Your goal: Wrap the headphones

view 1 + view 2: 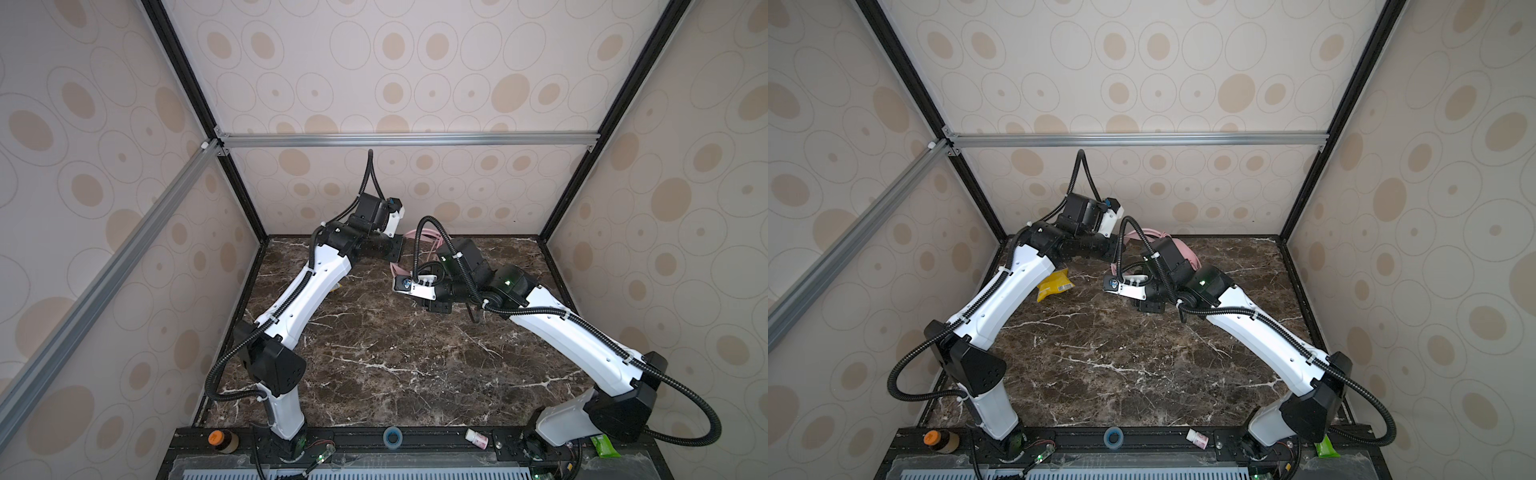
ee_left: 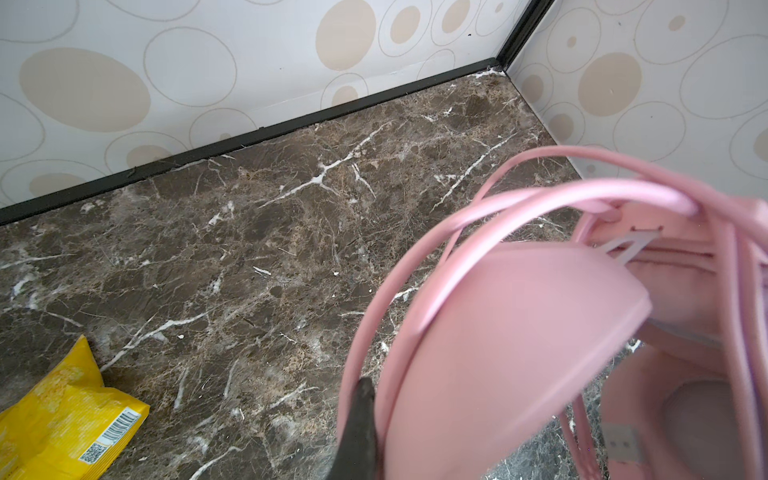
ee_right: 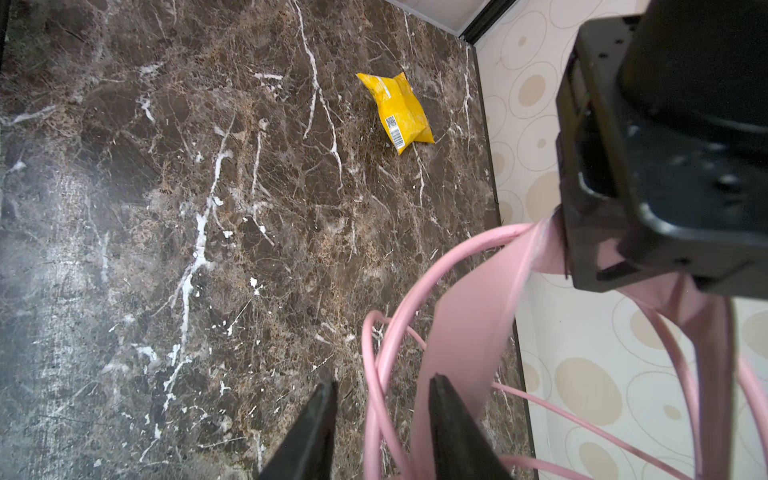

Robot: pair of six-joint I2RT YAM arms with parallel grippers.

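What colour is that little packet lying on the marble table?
Bright yellow packet, with a white barcode patch; clearest in the right wrist view.

Brown marble tabletop (image 1: 1121,374) w/ yellow snack pkt (image 1: 1054,284) lying back-left.

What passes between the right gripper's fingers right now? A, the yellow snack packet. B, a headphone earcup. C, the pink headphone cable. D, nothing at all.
C: in the right wrist view, strands of the pink headphone cable run down between the spread fingers of the right gripper, while the yellow snack packet lies well apart on the marble.
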